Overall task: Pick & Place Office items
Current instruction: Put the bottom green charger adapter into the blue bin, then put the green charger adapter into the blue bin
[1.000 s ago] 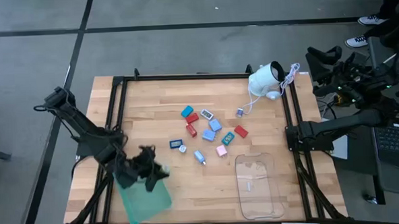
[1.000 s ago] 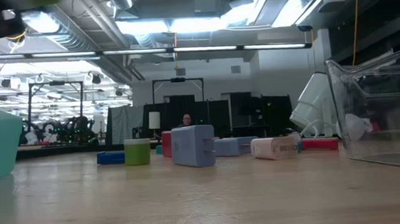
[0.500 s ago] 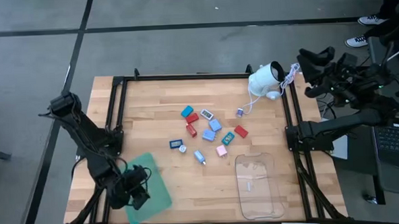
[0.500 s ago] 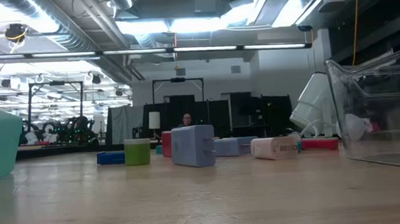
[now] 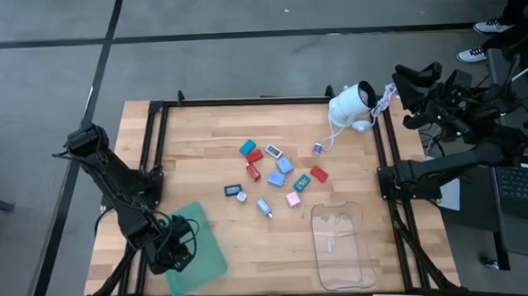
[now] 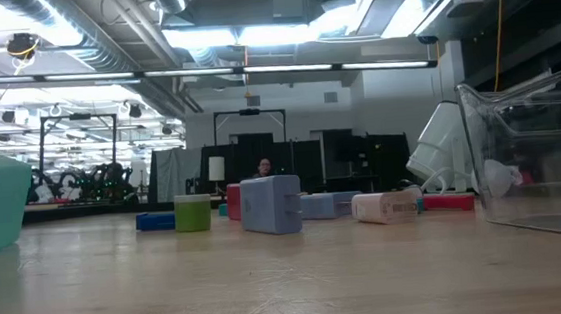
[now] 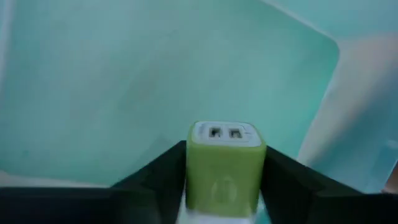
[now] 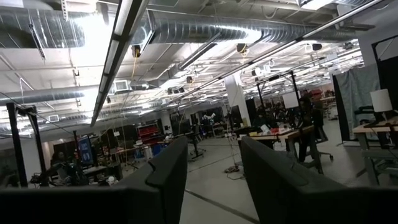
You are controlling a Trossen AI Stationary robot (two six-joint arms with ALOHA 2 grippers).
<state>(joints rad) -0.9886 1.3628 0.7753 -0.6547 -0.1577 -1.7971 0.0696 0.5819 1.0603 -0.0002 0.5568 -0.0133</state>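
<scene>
My left gripper [image 5: 174, 251] hangs over the flat green tray [image 5: 200, 254] at the table's near left, pointing steeply down. A small green charger block [image 7: 226, 167] sits between its fingers, over the tray's floor [image 7: 137, 81]. The other office items [image 5: 274, 174], small blue, red, pink and white pieces, lie loose at the table's middle. In the low view they stand in a row [image 6: 271, 205]. My right gripper [image 5: 406, 95] is raised beyond the table's right edge, open and holding nothing [image 8: 214, 180]. My left gripper pinches the green block by two opposite sides [image 7: 194, 177], one finger [image 7: 163, 180] on each. The fingers come from above, slanting down. The block's end with two ports [image 7: 225, 132] points away from the tray. Whether the block touches the tray floor I cannot tell.
A clear tray [image 5: 342, 244] lies at the near right with a small white piece in it. A white rounded device with a cord [image 5: 353, 106] sits at the far right corner. A black frame [image 5: 244, 101] borders the wooden table.
My left gripper has gone toward the table's near left corner and down over the green tray, tipping from a shallow slant to pointing steeply down, with the green block between its fingers.
</scene>
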